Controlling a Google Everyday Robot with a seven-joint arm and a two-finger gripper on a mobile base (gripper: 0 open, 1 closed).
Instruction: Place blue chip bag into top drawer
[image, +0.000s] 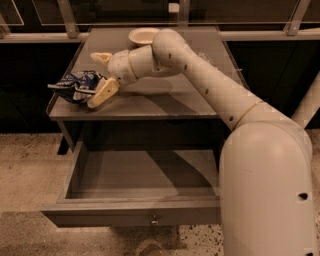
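Note:
The blue chip bag (75, 85) lies crumpled on the left part of the tabletop (165, 100). My gripper (97, 75) is at the bag's right side, open, with one cream finger (103, 92) in front of the bag and the other (100, 57) behind it. The bag lies partly between the fingers. The top drawer (137, 216) is pulled out below the tabletop, its inside bare, with a small round knob (154, 219) on the front panel.
A shallow cream bowl (142, 35) stands at the back of the tabletop. My white arm (235, 100) stretches across the table's right side. A rail and dark panels run behind the table. Speckled floor lies around the drawer.

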